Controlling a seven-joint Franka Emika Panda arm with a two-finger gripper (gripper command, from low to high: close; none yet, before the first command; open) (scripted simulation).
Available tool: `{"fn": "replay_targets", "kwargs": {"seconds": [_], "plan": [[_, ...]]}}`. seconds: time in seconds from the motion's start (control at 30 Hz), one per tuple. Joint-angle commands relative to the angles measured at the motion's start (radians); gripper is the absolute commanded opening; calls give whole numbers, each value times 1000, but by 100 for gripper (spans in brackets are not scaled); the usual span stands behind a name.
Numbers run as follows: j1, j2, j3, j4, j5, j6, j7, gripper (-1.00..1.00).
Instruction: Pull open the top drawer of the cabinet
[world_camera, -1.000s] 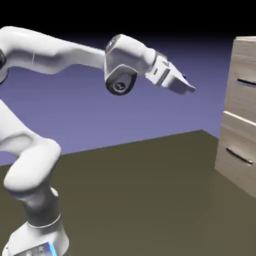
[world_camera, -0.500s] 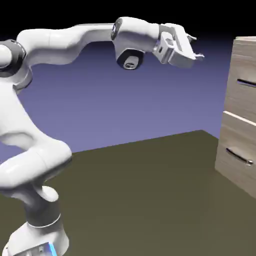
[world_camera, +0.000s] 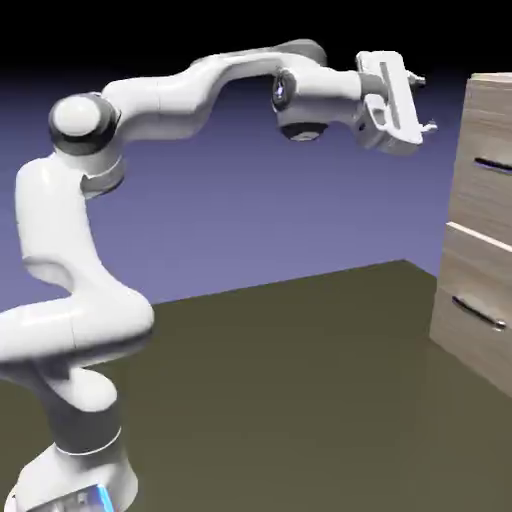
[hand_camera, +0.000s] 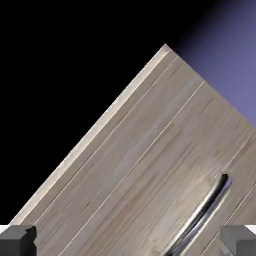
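Pale beige wood, streaked with fine grain, covers the tall boxy cabinet (world_camera: 492, 86) at the exterior view's right. Its top drawer (world_camera: 480, 195) is a flat panel with a slim, dark, shiny bar handle (world_camera: 493, 165); a light edge separates it from the lower drawer (world_camera: 473, 275), which has a similar bar. The smooth, glossy white arm (world_camera: 165, 107) has rounded segments and dark joint rings, rising over a dull olive-brown table (world_camera: 270, 400). The pincer (world_camera: 424, 104) stands wide, its two small tips well separated, with nothing between them, pointing towards the cabinet and apart from it, higher than the top drawer's handle. In the hand view, the wood slants diagonally, crossed by thin straight seams, and the curved metal bar appears low, nearer the right of the two blocky grey tips.
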Motion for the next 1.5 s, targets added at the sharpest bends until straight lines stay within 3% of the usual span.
{"fn": "replay_targets", "kwargs": {"seconds": [0.0,0.53,0.9,0.93,1.47], "plan": [[-36,-4,31,24,43,-3,-6,0],[-609,-63,527,396,721,-43,-100,0],[-827,-236,621,735,533,51,187,0],[-827,-236,621,735,533,51,187,-100],[-437,-18,390,197,767,-110,-145,-100]]}}
